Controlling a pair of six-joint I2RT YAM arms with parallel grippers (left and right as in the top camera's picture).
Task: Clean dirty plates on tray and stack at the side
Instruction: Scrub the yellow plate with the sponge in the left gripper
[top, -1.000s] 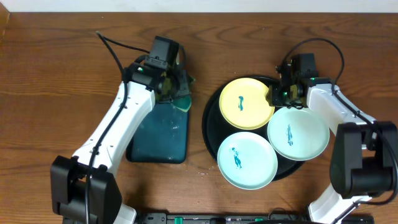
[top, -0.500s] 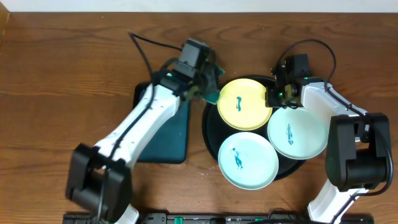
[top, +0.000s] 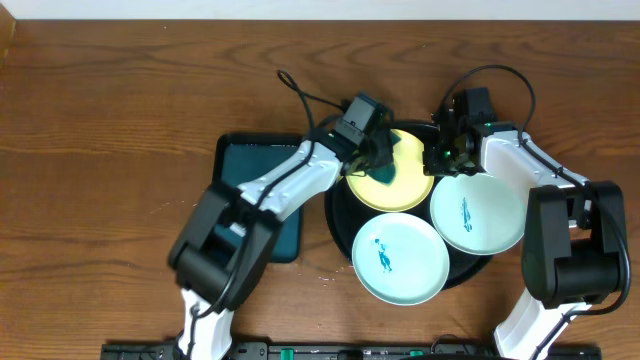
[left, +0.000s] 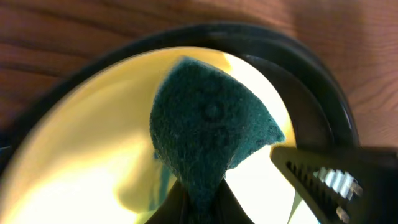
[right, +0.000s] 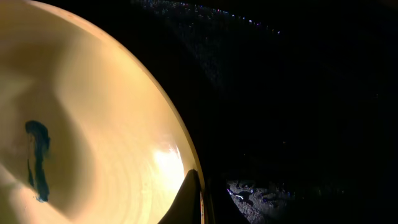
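Note:
The pale yellow plate (top: 392, 185) lies at the back of the round black tray (top: 338, 200). My left gripper (top: 385, 158) is shut on a dark green sponge (top: 405, 160), which rests over the plate; the sponge (left: 208, 124) fills the left wrist view above the yellow plate (left: 81, 143). My right gripper (top: 441, 157) is shut on the yellow plate's right rim; its view shows the plate (right: 93, 124) with a blue smear (right: 37, 158) and my fingertip (right: 198, 199) on the rim. Two mint-white plates (top: 398, 257) (top: 478, 213), each with a blue smear, lie at the tray's front.
A rectangular dark teal tray (top: 250, 175) lies on the wooden table left of the black tray, partly under my left arm. The black tray's wet floor (right: 292, 124) shows right of the yellow plate.
My left arm has swung right from the teal tray, carrying the sponge over the yellow plate. My right gripper has stayed at the plate's rim.

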